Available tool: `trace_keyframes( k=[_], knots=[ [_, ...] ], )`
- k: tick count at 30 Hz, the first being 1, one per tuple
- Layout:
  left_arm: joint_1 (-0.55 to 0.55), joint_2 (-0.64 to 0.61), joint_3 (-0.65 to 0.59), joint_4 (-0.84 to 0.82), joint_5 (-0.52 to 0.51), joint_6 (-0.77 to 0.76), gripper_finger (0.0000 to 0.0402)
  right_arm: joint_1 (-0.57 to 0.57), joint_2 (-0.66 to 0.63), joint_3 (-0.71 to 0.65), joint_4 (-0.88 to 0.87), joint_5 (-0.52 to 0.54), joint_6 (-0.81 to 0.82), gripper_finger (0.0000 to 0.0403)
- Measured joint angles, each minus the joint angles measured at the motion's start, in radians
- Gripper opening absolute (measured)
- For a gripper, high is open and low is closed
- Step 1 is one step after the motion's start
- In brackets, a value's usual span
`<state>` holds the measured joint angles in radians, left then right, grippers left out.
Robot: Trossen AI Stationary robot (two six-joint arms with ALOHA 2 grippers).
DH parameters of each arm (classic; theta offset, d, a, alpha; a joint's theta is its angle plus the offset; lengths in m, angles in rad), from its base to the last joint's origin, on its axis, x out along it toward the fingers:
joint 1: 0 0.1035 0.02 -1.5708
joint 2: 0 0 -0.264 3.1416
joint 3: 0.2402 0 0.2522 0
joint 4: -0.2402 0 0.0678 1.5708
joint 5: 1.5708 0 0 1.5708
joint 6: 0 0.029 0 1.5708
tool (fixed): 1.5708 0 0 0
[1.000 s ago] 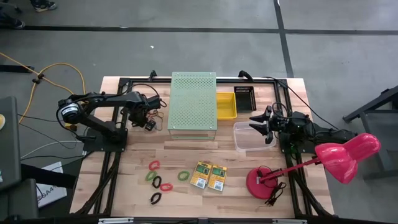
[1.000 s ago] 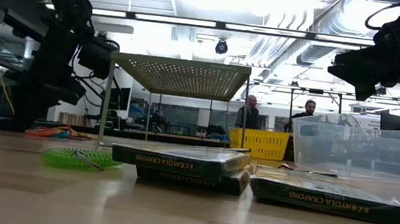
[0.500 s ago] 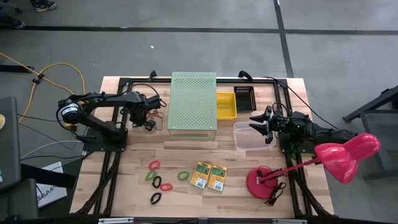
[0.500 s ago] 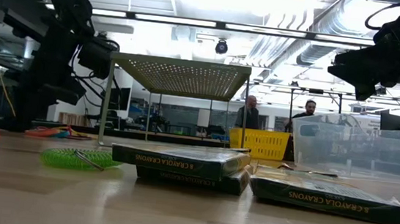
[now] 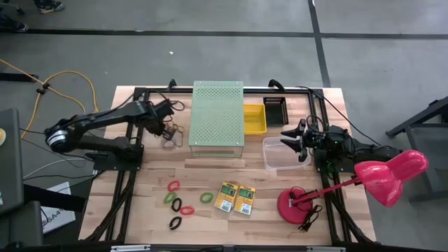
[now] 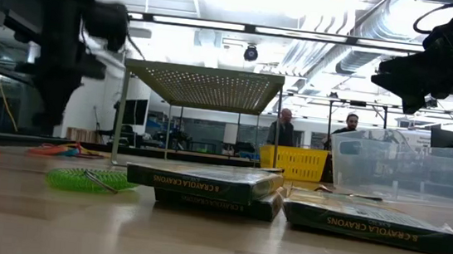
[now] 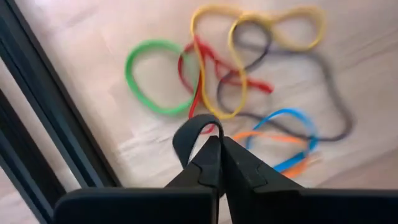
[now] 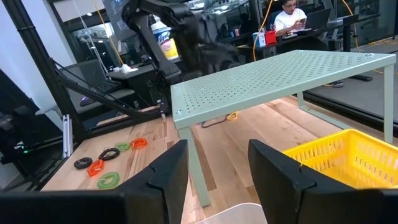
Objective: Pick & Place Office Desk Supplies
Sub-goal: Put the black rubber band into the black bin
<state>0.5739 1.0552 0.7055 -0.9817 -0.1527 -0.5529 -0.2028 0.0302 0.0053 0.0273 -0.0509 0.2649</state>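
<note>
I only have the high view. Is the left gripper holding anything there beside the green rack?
Observer: Yes. The left wrist view shows the left gripper shut on a black band.
Operator: What's under it?
Observer: A loose pile of bands on the wood: green, red, yellow, blue, orange and dark ones.
Operator: And the right gripper?
Observer: Its wrist view shows the right gripper open and empty, facing the rack.
</note>
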Motion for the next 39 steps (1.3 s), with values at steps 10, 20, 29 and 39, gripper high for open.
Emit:
trace_keyframes(
  k=[10,20,29,39],
  knots=[
    [0.000,-0.286,0.034,0.040,-0.070,0.003,0.0000,0.000,0.000,0.000,0.000,0.000,0.000,0.0155],
    [-0.018,-0.334,0.034,0.122,-0.080,0.042,0.0000,0.000,0.000,0.000,0.000,0.000,0.000,0.0155],
    [-0.164,-0.245,0.049,0.357,-0.040,0.113,0.0000,0.000,0.000,0.000,0.000,0.000,0.000,0.0155],
    [-0.332,-0.030,0.288,0.380,-0.118,0.214,0.0000,0.000,0.000,0.000,0.000,0.000,0.000,0.0155]
  ],
)
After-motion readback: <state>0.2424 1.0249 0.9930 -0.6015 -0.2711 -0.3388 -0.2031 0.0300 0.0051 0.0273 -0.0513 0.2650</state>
